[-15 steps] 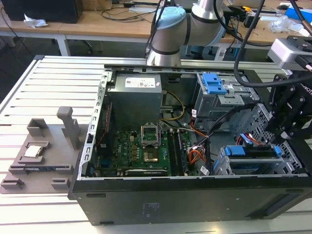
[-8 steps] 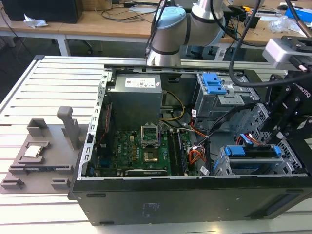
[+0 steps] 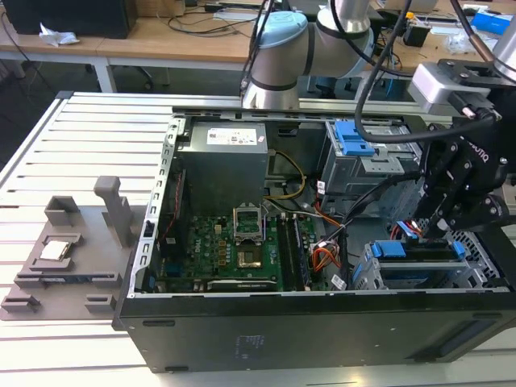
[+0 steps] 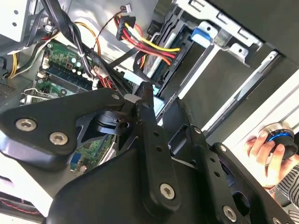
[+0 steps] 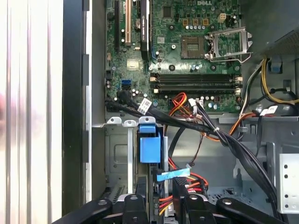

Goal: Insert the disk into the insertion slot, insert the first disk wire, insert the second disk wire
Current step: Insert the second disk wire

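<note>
The open computer case point(image 3: 242, 322) lies on the slatted counter point(image 3: 72, 145), with the green motherboard point(image 3: 234, 250) inside, well apart from the jaws toward the exterior view's left. The black gripper point(image 3: 439, 230) hangs at the exterior view's right end of the case, directly above the insertion slot point(image 3: 367, 274). The disk point(image 3: 419, 262) with its blue caddy sits in this slot, just under the jaws. In the first wrist view, a blue caddy tab point(image 5: 149, 142) and a bundle of red and yellow wires point(image 5: 180, 186) are close in front of the jaws. Whether the jaws are spread or pinching a wire, I cannot tell. In the second wrist view, a person's hand point(image 4: 264, 156) rests on a round knob point(image 4: 280, 137) beside the case.
</note>
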